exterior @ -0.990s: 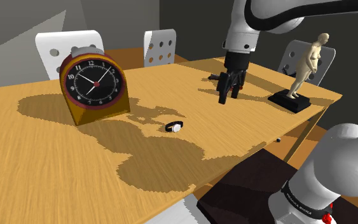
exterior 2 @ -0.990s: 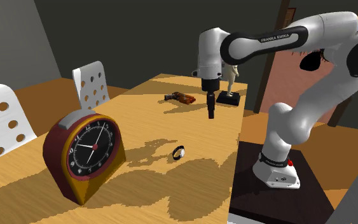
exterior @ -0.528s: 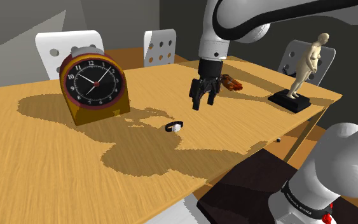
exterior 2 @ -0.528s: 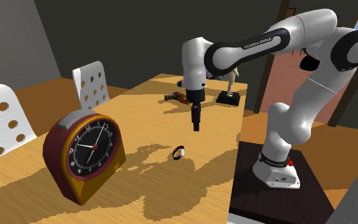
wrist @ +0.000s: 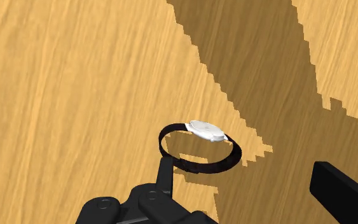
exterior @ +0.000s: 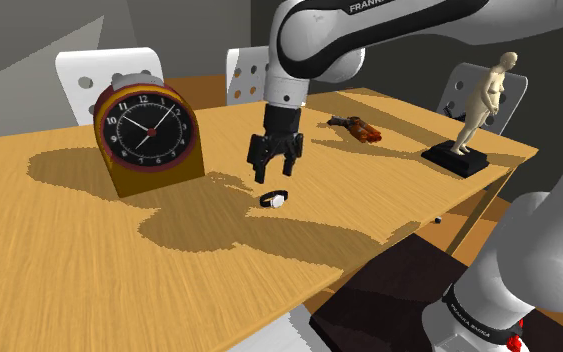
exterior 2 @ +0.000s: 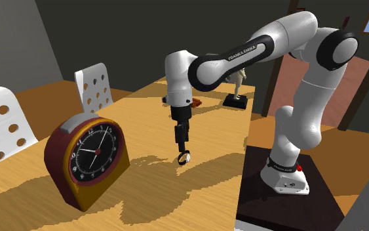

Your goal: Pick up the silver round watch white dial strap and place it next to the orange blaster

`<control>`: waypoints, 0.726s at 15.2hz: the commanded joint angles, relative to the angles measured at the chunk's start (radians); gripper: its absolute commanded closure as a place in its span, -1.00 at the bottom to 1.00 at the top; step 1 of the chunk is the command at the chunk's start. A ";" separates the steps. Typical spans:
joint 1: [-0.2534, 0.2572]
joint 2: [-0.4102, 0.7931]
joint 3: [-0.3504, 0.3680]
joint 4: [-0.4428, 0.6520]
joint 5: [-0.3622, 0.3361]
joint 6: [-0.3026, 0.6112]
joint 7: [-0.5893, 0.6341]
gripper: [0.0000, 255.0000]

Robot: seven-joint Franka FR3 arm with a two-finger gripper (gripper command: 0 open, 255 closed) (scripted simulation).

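A small watch [exterior: 275, 199] with a pale round dial and a black strap lies on the wooden table [exterior: 69, 250], near its middle. My gripper [exterior: 272, 172] hangs open just above it, fingers pointing down. In the wrist view the watch [wrist: 199, 146] lies close ahead of the open gripper [wrist: 241, 170], nearer to one finger [wrist: 165, 178] than the other. The second exterior view shows the gripper [exterior 2: 179, 143] right over the watch [exterior 2: 184, 157]. The orange blaster [exterior: 357, 127] lies further back on the table, towards the shoulder view's right.
A big red and yellow alarm clock [exterior: 147, 135] stands at the shoulder view's left. A tan figurine on a black base [exterior: 474, 105] stands near the table's right corner. White chairs [exterior: 94, 75] line the far side. My stand [exterior: 389, 310] is at the table's near edge.
The arm has swung from beside the blaster towards the shoulder view's left and come down over the watch. The fingers have stayed open. The watch has not moved.
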 commanded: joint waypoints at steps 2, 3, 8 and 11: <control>0.010 0.059 0.013 0.024 0.006 0.040 0.012 -1.00; 0.012 0.062 0.016 0.015 0.007 0.053 0.011 -1.00; 0.020 0.082 0.026 -0.030 0.014 0.120 0.009 -1.00; 0.021 0.084 0.027 -0.035 0.015 0.128 0.009 -1.00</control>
